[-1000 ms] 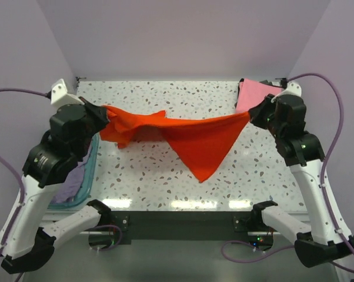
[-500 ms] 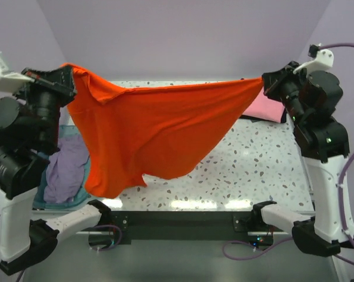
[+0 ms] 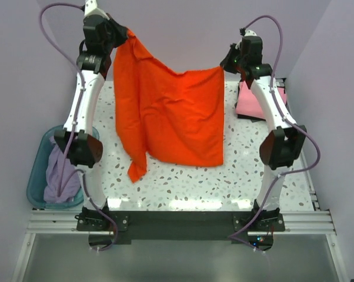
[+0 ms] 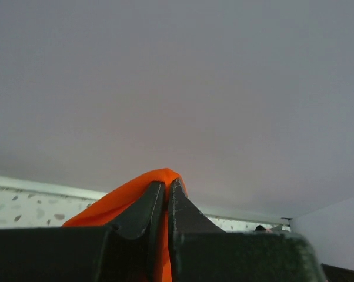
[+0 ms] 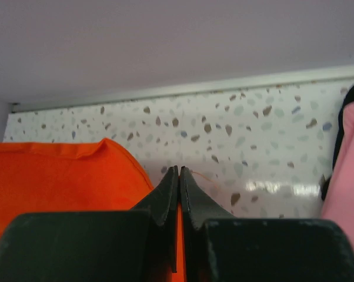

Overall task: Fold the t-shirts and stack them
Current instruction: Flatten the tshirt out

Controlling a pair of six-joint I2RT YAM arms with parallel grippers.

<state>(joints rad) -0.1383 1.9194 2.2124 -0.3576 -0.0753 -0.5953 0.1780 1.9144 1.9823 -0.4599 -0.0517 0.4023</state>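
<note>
From above, the orange-red t-shirt [image 3: 171,117] hangs spread over the counter [image 3: 253,170], its top corners held high by the left claw [image 3: 123,36] and right claw [image 3: 226,63]; the pink t-shirt [image 3: 253,101] lies far right. Left wrist: jaws pinched on orange cloth; right wrist: likewise.

Orange-red t-shirt [image 3: 171,117] hangs spread out, pink t-shirt [image 3: 251,101] lies right, lavender t-shirt [image 3: 59,176] bunched left.
</note>
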